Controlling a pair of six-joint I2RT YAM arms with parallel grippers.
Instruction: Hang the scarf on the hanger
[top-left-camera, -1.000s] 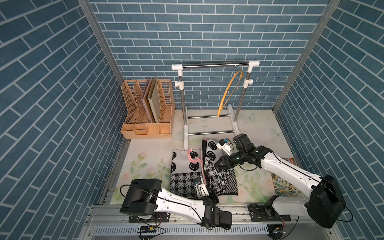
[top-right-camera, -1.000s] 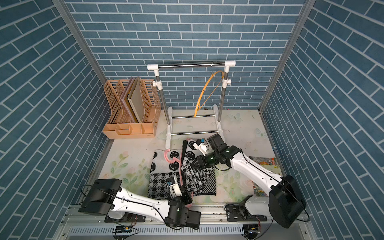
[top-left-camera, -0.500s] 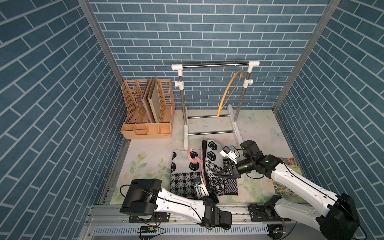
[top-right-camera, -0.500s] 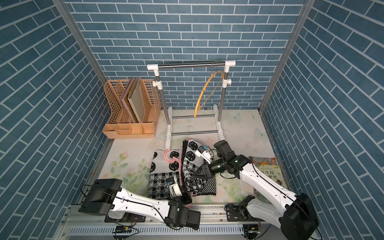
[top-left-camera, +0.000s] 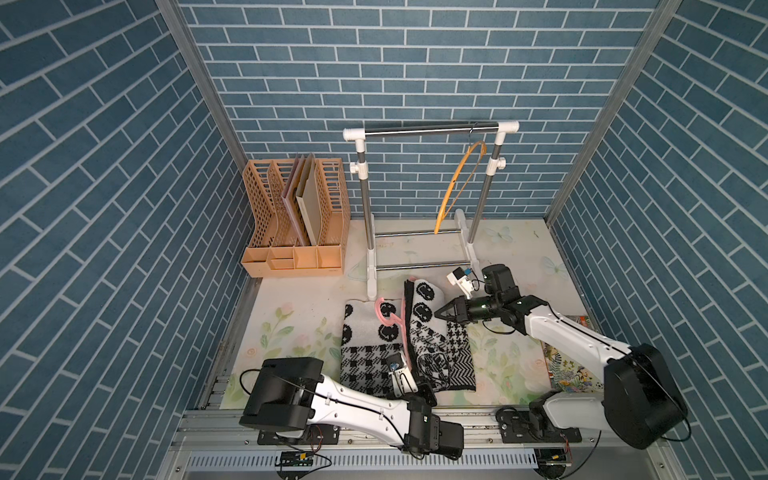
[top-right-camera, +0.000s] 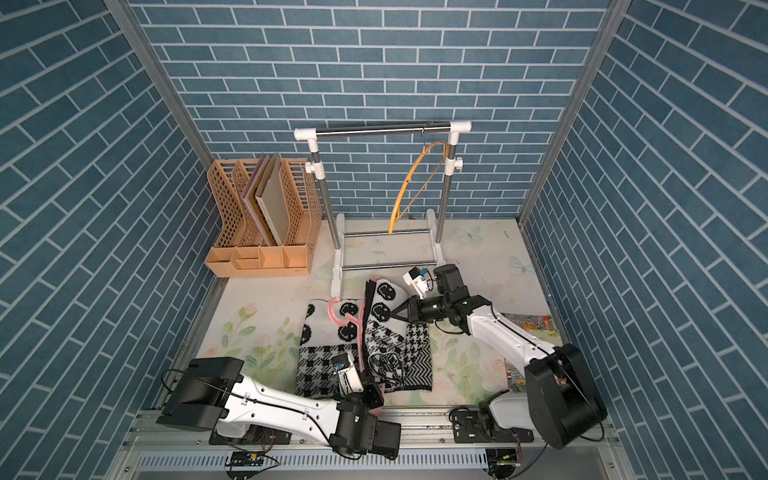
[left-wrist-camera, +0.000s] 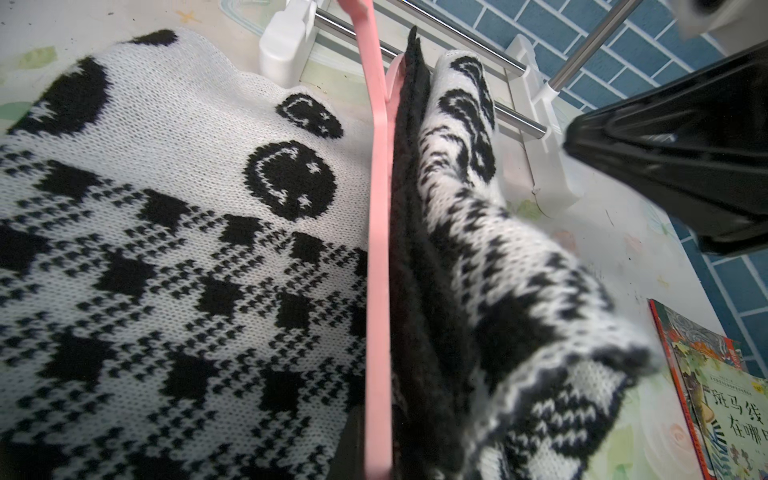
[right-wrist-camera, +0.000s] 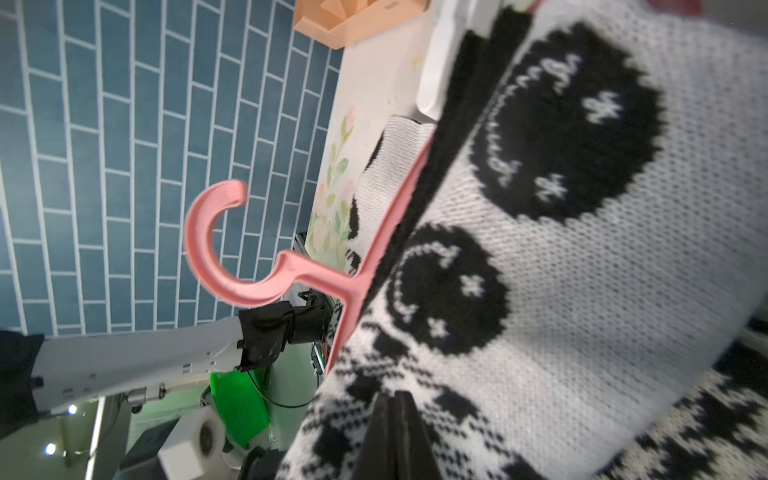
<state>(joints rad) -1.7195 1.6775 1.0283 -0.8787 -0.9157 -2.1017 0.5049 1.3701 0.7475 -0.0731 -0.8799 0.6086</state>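
A black-and-white knit scarf (top-left-camera: 365, 332) (top-right-camera: 328, 353) with smiley faces lies on the table. It is folded over a pink hanger (top-left-camera: 384, 316) (top-right-camera: 338, 313), and its right half (top-left-camera: 432, 345) stands raised along the hanger's bar. My left gripper (top-left-camera: 415, 374) (top-right-camera: 365, 376) is shut on the near end of the pink hanger (left-wrist-camera: 380, 208). My right gripper (top-left-camera: 439, 314) (top-right-camera: 397, 314) is shut, its tips (right-wrist-camera: 392, 399) in the air above the right half of the scarf (right-wrist-camera: 582, 291). No cloth shows between the jaws. The hanger's hook (right-wrist-camera: 216, 249) sticks out to the left.
A white and steel clothes rack (top-left-camera: 430, 131) stands at the back with an orange hanger (top-left-camera: 457, 183) on its bar. A tan file organiser (top-left-camera: 295, 224) holding boards sits back left. A picture book (top-left-camera: 569, 365) lies front right, under my right arm.
My right gripper's jaws have gone from open to shut above the scarf's right half, and that arm has swung a little toward the back. The left arm and the hanger have not moved.
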